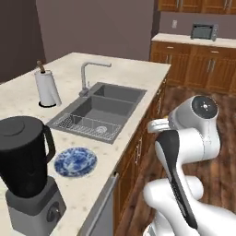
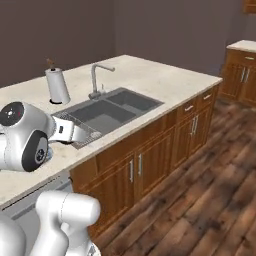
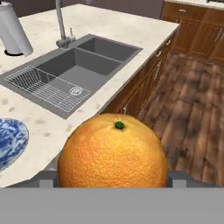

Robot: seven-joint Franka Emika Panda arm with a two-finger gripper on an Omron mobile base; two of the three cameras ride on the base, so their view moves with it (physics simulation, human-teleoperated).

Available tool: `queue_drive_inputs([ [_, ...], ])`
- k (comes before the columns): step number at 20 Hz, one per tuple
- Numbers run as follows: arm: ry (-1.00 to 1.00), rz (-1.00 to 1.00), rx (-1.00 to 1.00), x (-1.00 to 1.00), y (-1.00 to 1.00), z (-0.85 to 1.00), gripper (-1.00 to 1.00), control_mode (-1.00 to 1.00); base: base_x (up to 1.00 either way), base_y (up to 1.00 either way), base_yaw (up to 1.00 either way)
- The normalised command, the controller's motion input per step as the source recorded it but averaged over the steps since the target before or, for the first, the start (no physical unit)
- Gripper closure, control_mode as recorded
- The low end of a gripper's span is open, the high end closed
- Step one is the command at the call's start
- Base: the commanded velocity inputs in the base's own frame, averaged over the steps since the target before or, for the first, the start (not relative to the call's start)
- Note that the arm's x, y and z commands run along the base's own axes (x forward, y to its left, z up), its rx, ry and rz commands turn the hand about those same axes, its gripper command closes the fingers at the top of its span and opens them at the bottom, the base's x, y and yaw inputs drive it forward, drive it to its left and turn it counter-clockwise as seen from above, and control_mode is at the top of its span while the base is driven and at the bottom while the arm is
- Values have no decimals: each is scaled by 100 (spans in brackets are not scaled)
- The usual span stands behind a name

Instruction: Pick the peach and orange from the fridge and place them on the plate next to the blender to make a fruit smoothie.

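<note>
Orange sits clenched in my jaws beside the counter edge, right of the plate, and could roll off it if I release too early.

Glossy white rounded arm segments with black joint bands (round grey cap).

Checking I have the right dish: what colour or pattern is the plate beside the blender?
The plate is white with a dense blue pattern, clearest in the left base view.

A paper-towel roll stands left of the sink and faucet.
</note>
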Motion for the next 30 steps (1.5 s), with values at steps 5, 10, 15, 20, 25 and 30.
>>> queue_drive_inputs([
  [5, 0, 0, 0, 0, 0, 0, 100, 100, 58, -23, 87],
  [10, 0, 0, 0, 0, 0, 0, 100, 100, 72, -25, 83],
  [15, 0, 0, 0, 0, 0, 0, 100, 100, 73, -17, 70],
  [20, 18, 26, 3, 33, -6, -29, 100, -100, 10, -6, 9],
  [25, 51, 7, -2, 80, 46, -77, 100, -100, 0, 0, 0],
  [30, 38, 0, -3, 61, 46, -77, 100, -100, 0, 0, 0],
])
